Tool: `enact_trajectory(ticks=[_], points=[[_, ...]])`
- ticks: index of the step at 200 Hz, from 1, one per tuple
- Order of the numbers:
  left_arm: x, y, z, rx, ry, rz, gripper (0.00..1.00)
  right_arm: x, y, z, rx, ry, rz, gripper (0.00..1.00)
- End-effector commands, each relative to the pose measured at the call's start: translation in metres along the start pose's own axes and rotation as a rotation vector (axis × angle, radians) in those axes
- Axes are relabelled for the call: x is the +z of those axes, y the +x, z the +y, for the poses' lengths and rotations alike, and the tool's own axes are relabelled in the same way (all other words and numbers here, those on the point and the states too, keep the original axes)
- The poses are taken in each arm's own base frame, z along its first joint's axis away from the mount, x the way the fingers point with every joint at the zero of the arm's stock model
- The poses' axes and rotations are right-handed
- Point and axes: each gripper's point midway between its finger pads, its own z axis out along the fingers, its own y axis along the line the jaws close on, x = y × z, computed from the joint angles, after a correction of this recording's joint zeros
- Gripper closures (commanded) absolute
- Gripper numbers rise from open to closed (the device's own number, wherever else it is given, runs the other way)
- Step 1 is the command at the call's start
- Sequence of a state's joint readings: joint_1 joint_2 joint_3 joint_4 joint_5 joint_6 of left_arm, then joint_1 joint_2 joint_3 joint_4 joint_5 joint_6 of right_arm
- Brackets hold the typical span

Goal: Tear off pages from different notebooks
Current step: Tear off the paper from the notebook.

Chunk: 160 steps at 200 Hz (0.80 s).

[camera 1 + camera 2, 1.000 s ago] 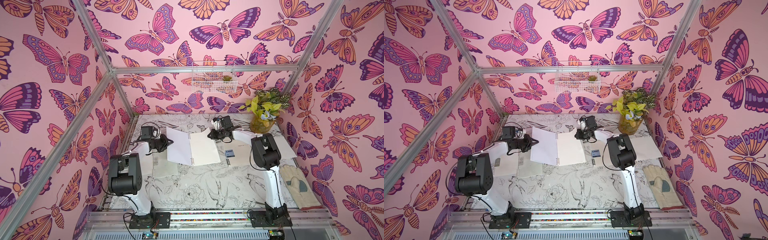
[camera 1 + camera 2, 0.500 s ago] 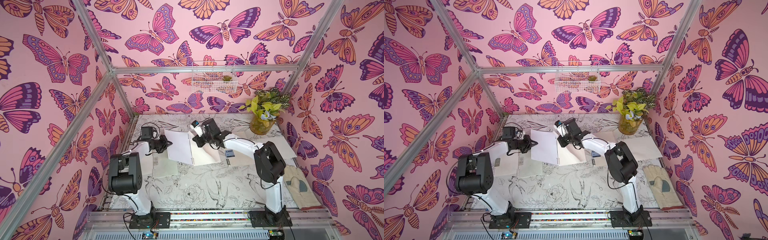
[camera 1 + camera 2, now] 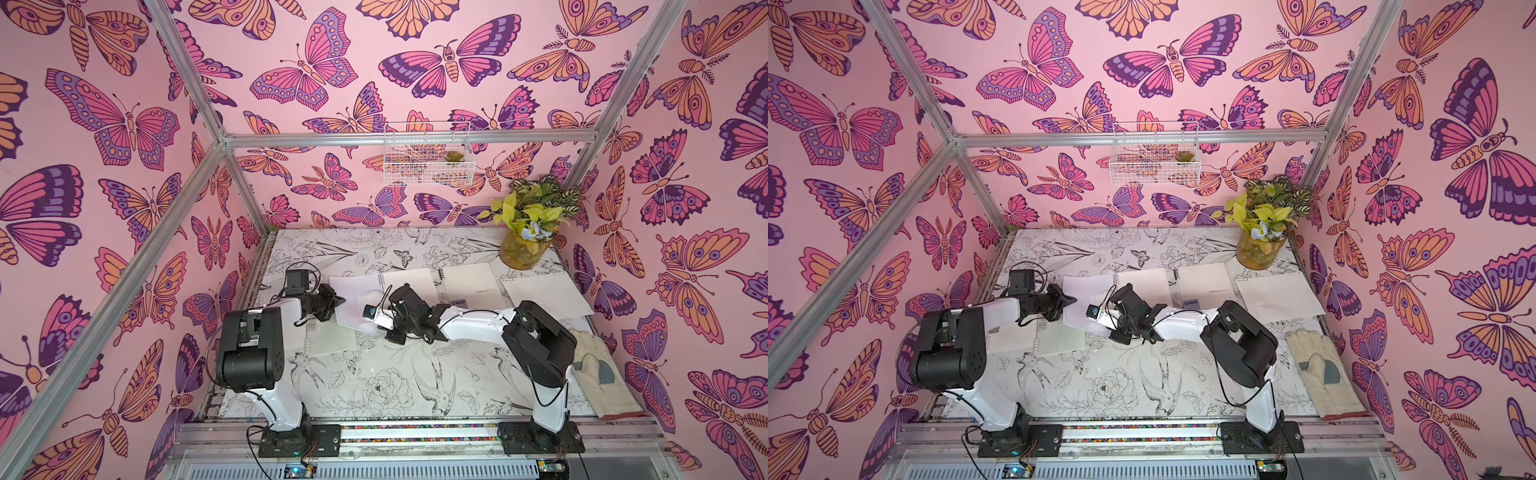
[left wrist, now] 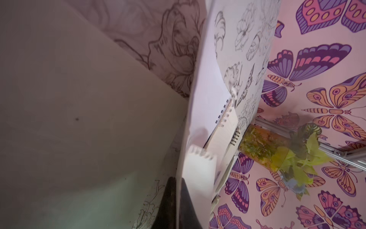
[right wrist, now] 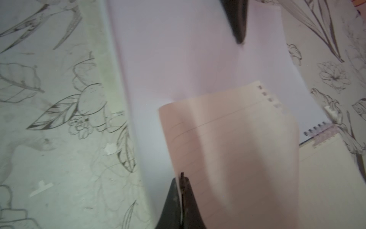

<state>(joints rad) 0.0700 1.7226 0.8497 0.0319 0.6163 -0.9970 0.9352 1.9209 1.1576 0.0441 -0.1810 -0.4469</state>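
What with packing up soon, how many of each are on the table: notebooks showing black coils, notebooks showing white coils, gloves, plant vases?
Black-coil notebooks: 1
White-coil notebooks: 2
Gloves: 1
Plant vases: 1
Total: 5
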Motion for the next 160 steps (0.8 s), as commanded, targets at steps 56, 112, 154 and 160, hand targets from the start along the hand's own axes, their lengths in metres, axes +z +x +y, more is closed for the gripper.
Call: enact_trajectory(ticks=[56, 112, 154, 160], points=[[-0.009, -0.024, -0.017, 0.020, 0.054, -0.125, 1.00, -0.099, -0.052, 0.096, -0.054, -0.366, -0.198, 1.00], [-0.011, -0.030, -0.025, 0.053, 0.045, -0.141, 1.00, -0.208, -0.081, 0.069, 0.119, -0.256, -0.404, 1.00], [-0.021, -0.044, -0.040, 0.146, -0.014, -0.179, 1.00, -0.260, 0.011, -0.116, 0.702, 0.472, -0.388, 1.00], [-0.023, -0.046, -0.045, 0.177, -0.039, -0.190, 1.00, -0.270, 0.038, -0.139, 0.784, 0.602, -0.342, 1.00]])
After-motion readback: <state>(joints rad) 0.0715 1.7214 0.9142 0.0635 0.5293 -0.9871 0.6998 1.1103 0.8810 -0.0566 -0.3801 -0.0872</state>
